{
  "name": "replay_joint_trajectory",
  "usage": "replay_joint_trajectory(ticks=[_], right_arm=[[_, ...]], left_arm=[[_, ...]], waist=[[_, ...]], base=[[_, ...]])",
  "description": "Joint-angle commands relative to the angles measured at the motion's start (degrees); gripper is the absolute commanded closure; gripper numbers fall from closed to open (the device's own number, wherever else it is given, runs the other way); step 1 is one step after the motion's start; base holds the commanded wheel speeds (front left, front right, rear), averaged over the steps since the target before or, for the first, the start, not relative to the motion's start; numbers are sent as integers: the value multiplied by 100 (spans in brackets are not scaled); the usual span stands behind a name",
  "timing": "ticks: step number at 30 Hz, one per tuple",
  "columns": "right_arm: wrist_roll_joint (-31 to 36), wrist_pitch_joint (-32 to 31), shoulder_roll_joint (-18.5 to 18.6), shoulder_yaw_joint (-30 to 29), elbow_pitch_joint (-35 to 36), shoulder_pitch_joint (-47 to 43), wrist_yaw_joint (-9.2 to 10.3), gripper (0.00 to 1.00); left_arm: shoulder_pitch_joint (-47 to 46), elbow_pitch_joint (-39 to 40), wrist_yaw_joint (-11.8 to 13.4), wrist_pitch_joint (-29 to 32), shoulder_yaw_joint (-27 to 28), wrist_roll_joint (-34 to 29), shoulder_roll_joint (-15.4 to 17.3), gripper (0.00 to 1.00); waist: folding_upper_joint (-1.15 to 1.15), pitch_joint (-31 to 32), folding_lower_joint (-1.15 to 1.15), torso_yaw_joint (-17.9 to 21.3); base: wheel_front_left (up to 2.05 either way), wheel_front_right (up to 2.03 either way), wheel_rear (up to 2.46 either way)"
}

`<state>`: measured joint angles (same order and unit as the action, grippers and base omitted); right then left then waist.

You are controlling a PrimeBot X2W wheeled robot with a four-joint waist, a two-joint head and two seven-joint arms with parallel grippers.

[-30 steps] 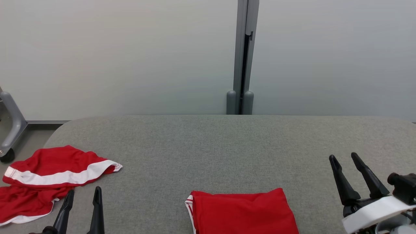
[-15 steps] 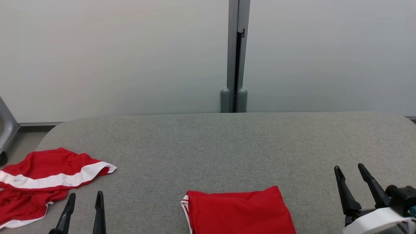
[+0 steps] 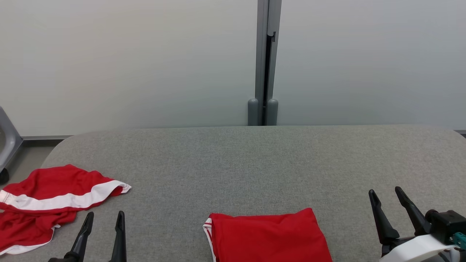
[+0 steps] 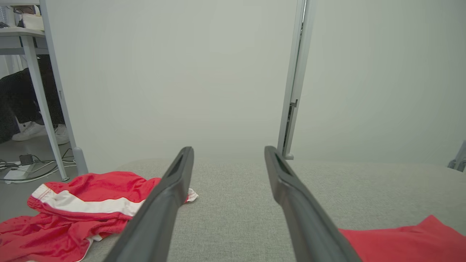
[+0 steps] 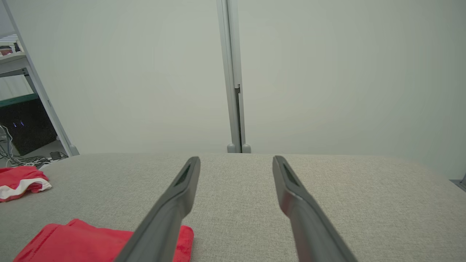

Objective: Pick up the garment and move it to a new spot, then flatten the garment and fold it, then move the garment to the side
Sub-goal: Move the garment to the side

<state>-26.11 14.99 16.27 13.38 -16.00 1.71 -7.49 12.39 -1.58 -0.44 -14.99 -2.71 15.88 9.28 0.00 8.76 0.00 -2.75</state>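
Note:
A crumpled red garment (image 3: 54,189) with a white stripe lies at the table's left edge, also visible in the left wrist view as a rumpled heap (image 4: 91,189). A second red garment (image 3: 265,236), folded flat, lies at the near middle. My left gripper (image 3: 105,214) is open just right of the crumpled one, apart from it, its fingers (image 4: 228,149) empty. My right gripper (image 3: 384,191) is open at the near right, well clear of the folded garment (image 5: 83,242), with nothing between its fingers (image 5: 236,159).
The grey fabric table (image 3: 255,163) has rounded far corners. A pale partition wall with a grey post (image 3: 263,62) stands behind it. A grey cart leg (image 3: 5,142) is off the left edge. A desk leg (image 4: 54,109), cables and a person's shoes (image 4: 32,131) lie beyond.
The head camera turned slightly, shifting the whole picture left. My right gripper sank a little; my left gripper edged right. Both garments lie as before.

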Motion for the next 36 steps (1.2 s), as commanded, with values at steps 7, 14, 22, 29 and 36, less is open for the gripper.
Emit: replay_joint_trajectory(ticks=[7,14,22,29,36], right_arm=[[-7,25,-14,30,-11,31,-1,0],[-43,25,-41,130,-83,20,-1,0],[-421,-663,-249,591,-529,393,-1,0],[-651,-1664,-443,746,-1296,753,-1,0],[-871,-2418,-662,622,-2056,794,-1,0]], left_arm=[[-131,-1,-53,-25,12,-62,-9,0],[-149,-13,-86,-26,-4,-75,-33,0],[-169,-20,-118,-25,-22,-84,-44,0],[-179,-38,-140,-26,-45,-71,-46,0],[-146,-51,-152,-24,-58,-47,-1,0]], waist=[[0,-16,0,9],[0,-18,0,-12],[0,-39,0,-146],[0,-24,0,-446],[0,-35,0,-745]], base=[[0,0,0],[0,0,0],[0,0,0],[0,0,0],[0,0,0]])
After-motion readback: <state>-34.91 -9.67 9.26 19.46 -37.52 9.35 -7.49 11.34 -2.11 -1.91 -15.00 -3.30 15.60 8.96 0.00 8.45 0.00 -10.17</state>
